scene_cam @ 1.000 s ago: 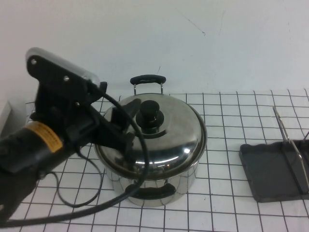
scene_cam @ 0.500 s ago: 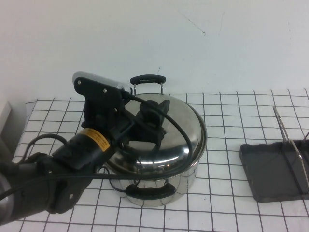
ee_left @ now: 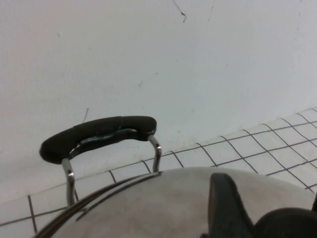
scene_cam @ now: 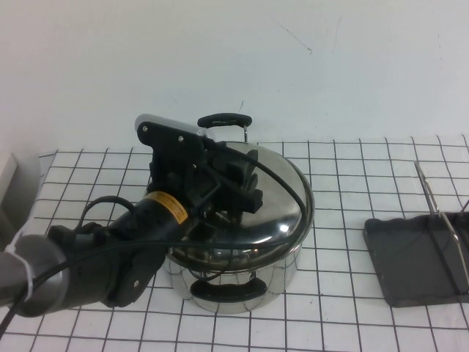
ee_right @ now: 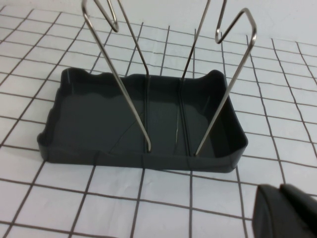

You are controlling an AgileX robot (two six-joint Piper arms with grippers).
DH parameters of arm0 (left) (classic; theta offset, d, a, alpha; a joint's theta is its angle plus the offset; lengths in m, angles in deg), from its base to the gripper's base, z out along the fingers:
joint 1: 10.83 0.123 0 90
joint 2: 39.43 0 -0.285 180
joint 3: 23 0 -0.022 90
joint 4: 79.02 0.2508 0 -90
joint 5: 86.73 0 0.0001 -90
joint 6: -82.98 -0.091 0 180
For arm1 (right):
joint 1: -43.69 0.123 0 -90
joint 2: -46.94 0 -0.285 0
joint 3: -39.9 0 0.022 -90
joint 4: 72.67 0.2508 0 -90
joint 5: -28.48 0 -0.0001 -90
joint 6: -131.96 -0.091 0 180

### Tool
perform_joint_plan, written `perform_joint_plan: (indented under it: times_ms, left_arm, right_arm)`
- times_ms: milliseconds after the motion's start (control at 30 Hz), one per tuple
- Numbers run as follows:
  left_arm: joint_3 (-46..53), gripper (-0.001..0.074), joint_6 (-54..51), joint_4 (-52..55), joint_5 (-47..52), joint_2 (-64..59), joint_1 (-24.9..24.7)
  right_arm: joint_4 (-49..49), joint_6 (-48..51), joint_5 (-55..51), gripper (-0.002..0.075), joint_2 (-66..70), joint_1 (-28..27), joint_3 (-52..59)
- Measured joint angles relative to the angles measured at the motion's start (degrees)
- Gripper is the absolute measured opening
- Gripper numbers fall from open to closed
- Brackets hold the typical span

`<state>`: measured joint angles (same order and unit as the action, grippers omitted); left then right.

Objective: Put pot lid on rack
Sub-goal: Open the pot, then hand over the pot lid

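Observation:
The pot lid, shiny domed steel, sits on the steel pot in the middle of the table. My left gripper is over the lid's centre, open, with a finger on each side of the black knob, which it mostly hides in the high view. In the left wrist view one finger stands beside the knob on the lid. The rack, a dark grey tray with wire dividers, stands at the right; it fills the right wrist view. My right gripper is shut just in front of the rack.
The pot's far black handle rises behind the lid, also seen in the left wrist view; its near handle faces me. A white wall stands behind the gridded table. A pale object sits at the far left edge.
My left arm has swung right and forward over the pot, bringing its gripper from the lid's left side to straddle the knob. Lid, pot and rack have not moved.

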<state>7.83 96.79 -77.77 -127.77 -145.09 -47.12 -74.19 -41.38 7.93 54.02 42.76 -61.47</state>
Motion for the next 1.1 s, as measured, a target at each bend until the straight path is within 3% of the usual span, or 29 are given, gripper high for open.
perform_joint_plan:
  times_ms: [67, 300, 467, 600, 767, 933, 1100]
  left_arm:
    - [0.0, 0.0314, 0.0, 0.1, -0.2, 0.0, 0.0]
    - [0.0, 0.0314, 0.0, 0.2, -3.9, -0.5, 0.0]
    - [0.0, 0.0314, -0.2, 1.9, -15.0, -0.4, 0.0]
    - [0.0, 0.0314, -0.1, 6.1, -17.0, 2.1, 0.0]
    - [0.0, 0.0314, 9.3, 12.8, -17.9, 6.6, 0.0]
    - [0.0, 0.0314, 27.6, 17.2, -22.6, 8.6, 0.0]
    - [0.0, 0.0314, 33.9, 22.4, -23.3, 8.5, 0.0]
  right_arm:
    - [0.0, 0.0, 0.0, -0.0003, 0.0, 0.0, 0.0]
    - [0.0, 0.0, 0.0, -0.0003, 0.0, 0.0, 0.0]
    - [0.0, 0.0, 0.0, -0.0003, 0.0, 0.0, 0.0]
    - [-1.5, 0.0, 0.0, -0.0003, 0.0, 0.0, 0.0]
    - [-1.0, -1.4, 0.2, -0.0003, 0.0, 0.0, 0.0]
    - [23.8, -9.0, 2.0, -0.0003, 0.0, 0.0, 0.1]
    - [42.8, -9.8, 8.4, -0.0003, 0.0, 0.0, 0.1]
